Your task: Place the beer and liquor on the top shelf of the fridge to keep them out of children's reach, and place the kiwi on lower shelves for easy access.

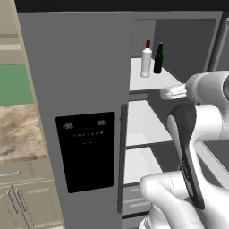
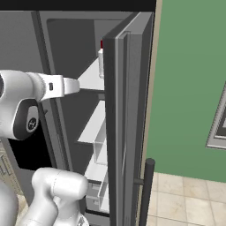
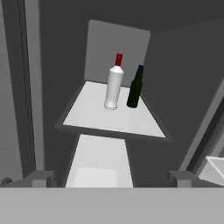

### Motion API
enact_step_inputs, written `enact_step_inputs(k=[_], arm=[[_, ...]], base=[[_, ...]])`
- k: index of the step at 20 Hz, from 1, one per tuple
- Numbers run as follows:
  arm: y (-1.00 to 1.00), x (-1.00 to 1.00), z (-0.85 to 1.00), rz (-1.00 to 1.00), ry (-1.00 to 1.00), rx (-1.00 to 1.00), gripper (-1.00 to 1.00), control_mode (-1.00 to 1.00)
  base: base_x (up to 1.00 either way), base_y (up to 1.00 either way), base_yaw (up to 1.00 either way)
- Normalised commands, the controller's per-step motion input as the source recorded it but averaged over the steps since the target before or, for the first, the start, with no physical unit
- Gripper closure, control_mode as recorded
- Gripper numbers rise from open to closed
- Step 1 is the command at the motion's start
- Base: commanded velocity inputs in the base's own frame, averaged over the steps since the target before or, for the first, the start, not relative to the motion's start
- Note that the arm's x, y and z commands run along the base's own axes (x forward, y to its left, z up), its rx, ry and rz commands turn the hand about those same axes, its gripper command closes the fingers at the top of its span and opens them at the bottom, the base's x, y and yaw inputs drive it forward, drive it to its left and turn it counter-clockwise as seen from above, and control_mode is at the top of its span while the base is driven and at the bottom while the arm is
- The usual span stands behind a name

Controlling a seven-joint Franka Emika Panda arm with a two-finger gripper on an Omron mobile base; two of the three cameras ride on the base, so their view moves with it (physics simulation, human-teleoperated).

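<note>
The fridge (image 1: 80, 67) stands with its right side open. On its top shelf (image 3: 94, 116) the pale, red-capped liquor (image 3: 113, 87) and the dark beer (image 3: 135, 89) stand upright side by side, the liquor (image 1: 146, 60) to the left of the beer (image 1: 158, 58). The liquor (image 2: 101, 62) also peeks past the door edge. My gripper (image 3: 113, 178) is open, in front of the shelves and a little below the top one, with nothing between its fingertips (image 3: 43, 178). The lower shelves (image 1: 143, 123) lie beneath. The kiwi is out of view.
The open fridge door (image 2: 128, 110) stands edge-on at my right, its dark handle (image 2: 145, 190) low down. The closed left door carries a black display panel (image 1: 87, 150). A marble counter (image 1: 18, 129) and beige cabinets sit to the left. A white door bin (image 3: 214, 168) is at the right.
</note>
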Motion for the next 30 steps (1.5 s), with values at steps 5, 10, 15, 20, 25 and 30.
enact_step_inputs(k=[5, 10, 15, 20, 25, 30], arm=[[0.03, -0.43, -0.04, 0.00, 0.02, 0.00, -1.00, 1.00], [0.00, 0.00, 0.00, 0.00, 0.00, 0.00, -1.00, 1.00], [0.00, 0.00, 0.00, 0.00, 0.00, 0.00, -1.00, 1.00], [0.00, 0.00, 0.00, 0.00, 0.00, 0.00, -1.00, 1.00], [0.00, 0.00, 0.00, 0.00, 0.00, 0.00, -1.00, 1.00], [0.00, 0.00, 0.00, 0.00, 0.00, 0.00, -1.00, 1.00]], base=[[-0.13, 0.03, 0.00], [-0.67, 0.41, 0.02], [-0.48, 0.86, 0.13], [-0.16, 1.00, 0.33], [0.02, 1.00, 0.36], [0.35, 0.91, 0.30]])
